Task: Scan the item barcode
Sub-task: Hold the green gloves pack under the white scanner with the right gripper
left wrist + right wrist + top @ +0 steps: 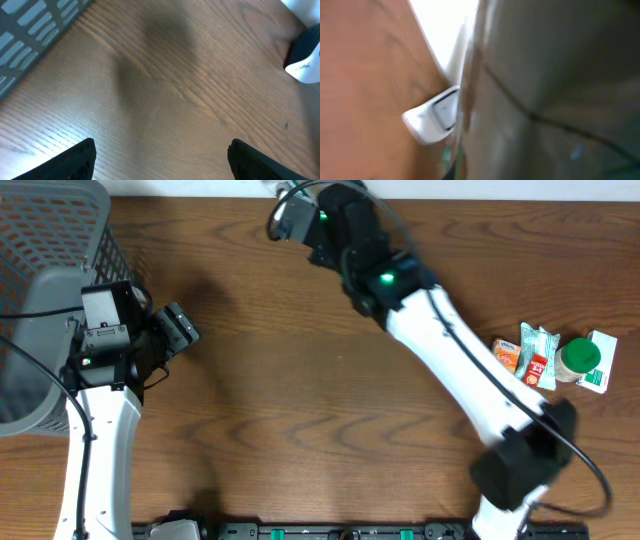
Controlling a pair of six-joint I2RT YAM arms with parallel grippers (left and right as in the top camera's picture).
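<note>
Wood-grain table (300,410); grey mesh basket (50,240) upper left; packets (535,360) right edge, labels unreadable. Left gripper (162,156) wide; right gripper (288,222) closed.

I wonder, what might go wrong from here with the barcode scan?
1. The right gripper is shut at the wooden table's far edge, but its wrist view is blurred, so whether it grips anything securely cannot be checked.
2. The green-lidded jar and colourful small packets lie beside the right arm's white link; swinging that way may knock them.
3. The open left gripper hovers near the grey mesh basket and might snag it.
</note>
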